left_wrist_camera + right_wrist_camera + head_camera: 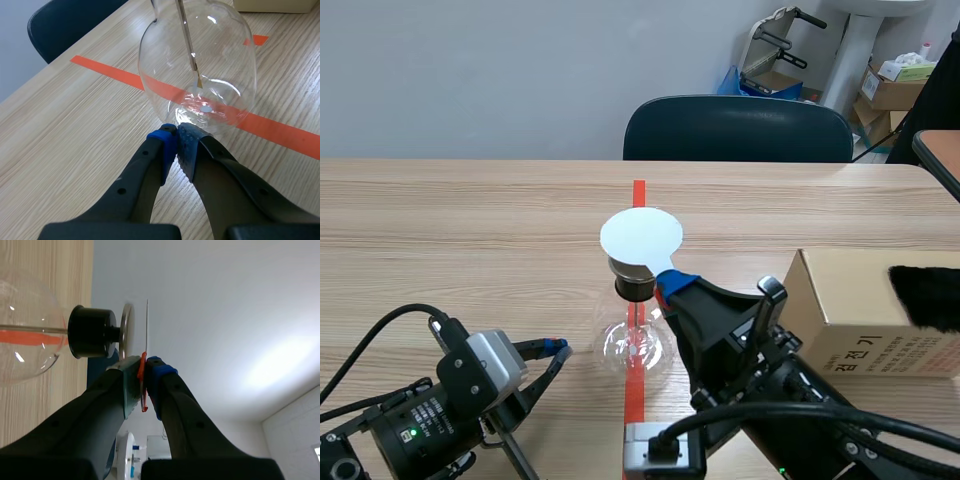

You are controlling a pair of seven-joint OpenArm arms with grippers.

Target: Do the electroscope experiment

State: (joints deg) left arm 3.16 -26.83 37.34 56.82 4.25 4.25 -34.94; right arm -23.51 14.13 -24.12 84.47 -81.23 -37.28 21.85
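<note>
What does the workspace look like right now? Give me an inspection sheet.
Surface: wooden table with an orange tape line.
Job's things: glass electroscope on the tape; white disc over its top.
Clutter: box with black fur on it.
Pincers: left pincer shut, empty, at the electroscope's base; right pincer shut on the disc.
Cables: black cables on both arms.
Surroundings: chair, cartons behind.

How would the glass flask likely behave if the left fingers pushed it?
The flask is a round bulb with a black stopper up top, so it would probably tip or roll rather than slide. Its clear, thin-looking glass seems fragile and likely slippery against the left fingers.
</note>
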